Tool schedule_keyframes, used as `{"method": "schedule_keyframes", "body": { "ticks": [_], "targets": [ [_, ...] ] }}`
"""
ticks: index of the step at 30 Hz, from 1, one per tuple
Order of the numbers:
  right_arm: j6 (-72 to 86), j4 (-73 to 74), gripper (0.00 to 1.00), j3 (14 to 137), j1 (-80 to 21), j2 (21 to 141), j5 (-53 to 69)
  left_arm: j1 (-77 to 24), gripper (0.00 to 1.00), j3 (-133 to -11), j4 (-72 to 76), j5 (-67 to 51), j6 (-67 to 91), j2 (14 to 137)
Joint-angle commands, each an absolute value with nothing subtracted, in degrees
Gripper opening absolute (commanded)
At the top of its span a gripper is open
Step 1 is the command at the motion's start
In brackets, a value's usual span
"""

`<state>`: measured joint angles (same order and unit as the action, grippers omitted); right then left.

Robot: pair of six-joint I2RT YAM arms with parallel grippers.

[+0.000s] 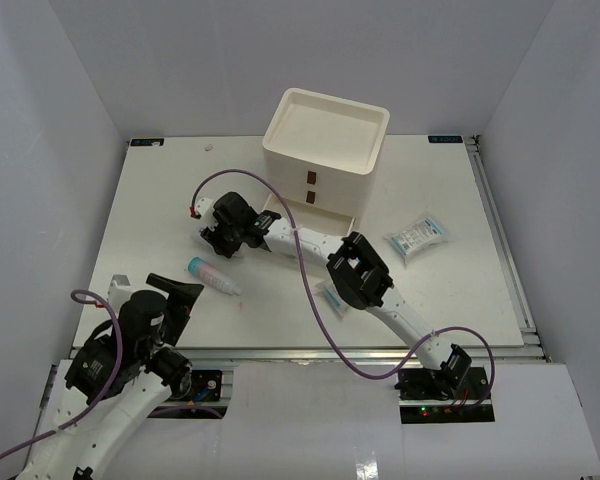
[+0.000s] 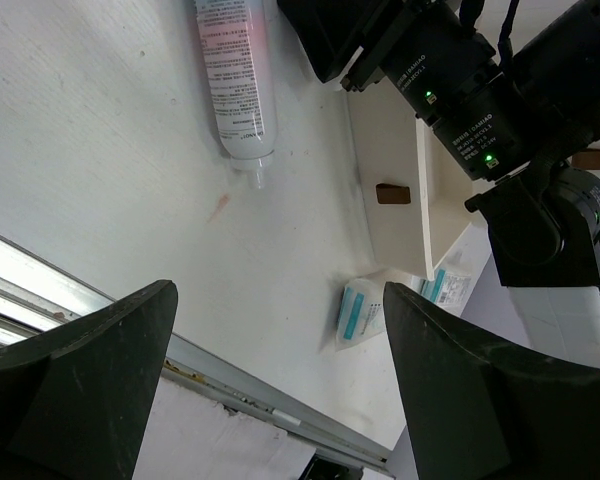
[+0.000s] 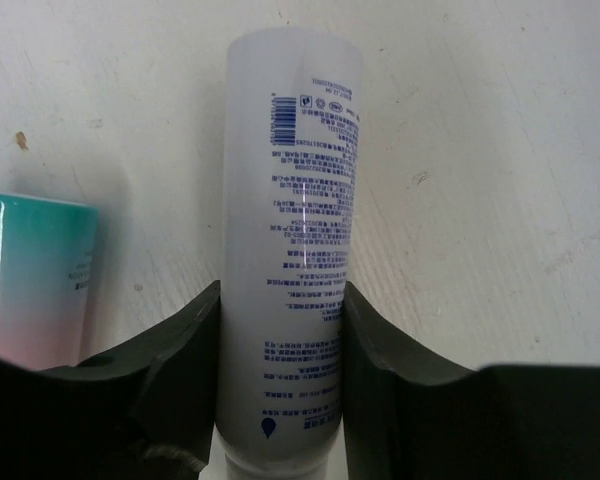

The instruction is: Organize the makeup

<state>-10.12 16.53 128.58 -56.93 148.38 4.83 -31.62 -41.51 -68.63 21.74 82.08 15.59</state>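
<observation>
My right gripper [image 3: 283, 290] is shut on a white tube [image 3: 295, 150] with blue print; both pads press its sides near the cap end as it lies on the table. In the top view this gripper [image 1: 218, 238] is left of the cream drawer box [image 1: 325, 150]. A pink-and-white tube [image 1: 212, 275] with a teal cap lies just in front of it, and its teal end [image 3: 30, 270] also shows in the right wrist view. My left gripper [image 1: 180, 292] stands open and empty at the near left, its fingers [image 2: 110, 350] wide apart above the table edge. The pink tube [image 2: 235, 80] lies ahead of it.
A blue-and-white packet [image 1: 417, 237] lies right of the box, and another [image 1: 332, 298] is partly under the right arm. Both packets [image 2: 360, 310] show in the left wrist view beside the box's lowest drawer [image 2: 390, 193], which stands partly out. A metal rail [image 2: 230, 380] edges the table.
</observation>
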Motion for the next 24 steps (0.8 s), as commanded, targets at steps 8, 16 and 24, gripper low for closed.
{"method": "schedule_keyframes", "body": {
  "ticks": [8, 16, 24],
  "targets": [
    [-11.88, 14.60, 0.11, 131.80, -56.08, 137.67, 16.66, -31.38, 0.95, -37.45, -63.17, 19.56, 82.62, 17.75],
    [-13.93, 16.06, 0.08, 121.95, -52.48, 119.80, 23.64, -31.38, 0.95, -33.56, -53.78, 18.91, 80.73, 21.94],
    [-31.07, 26.41, 0.08, 97.95, -39.82, 101.08, 27.85, -31.38, 0.95, -33.39, -39.54, 18.36, 74.06, 36.25]
  ]
}}
